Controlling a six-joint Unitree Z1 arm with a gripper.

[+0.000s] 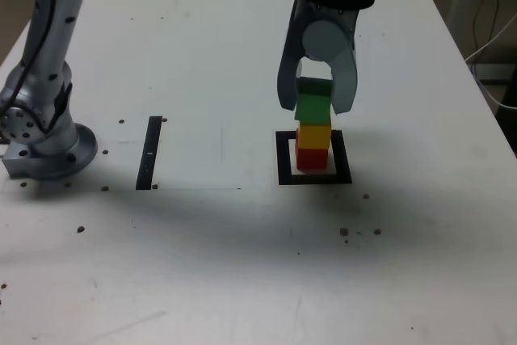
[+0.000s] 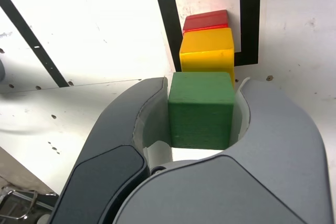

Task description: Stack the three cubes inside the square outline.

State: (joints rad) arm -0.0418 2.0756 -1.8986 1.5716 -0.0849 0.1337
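Your white table (image 1: 218,264) filled the exterior view, your gripper (image 1: 317,108) held the green cube (image 1: 313,101) at upper right of centre above the stacked yellow (image 1: 314,135) and red cubes (image 1: 312,158) inside the square outline (image 1: 284,169), and the black strip (image 1: 149,153) lay centre-left.

Brightness: strong on the desk (image 1: 202,256), dim beyond it in the exterior view
Shadow: soft-edged, across the front half
Sheen: pale on the yellow cube's top (image 2: 206,38)
Focus: cubes fairly crisp in wrist view
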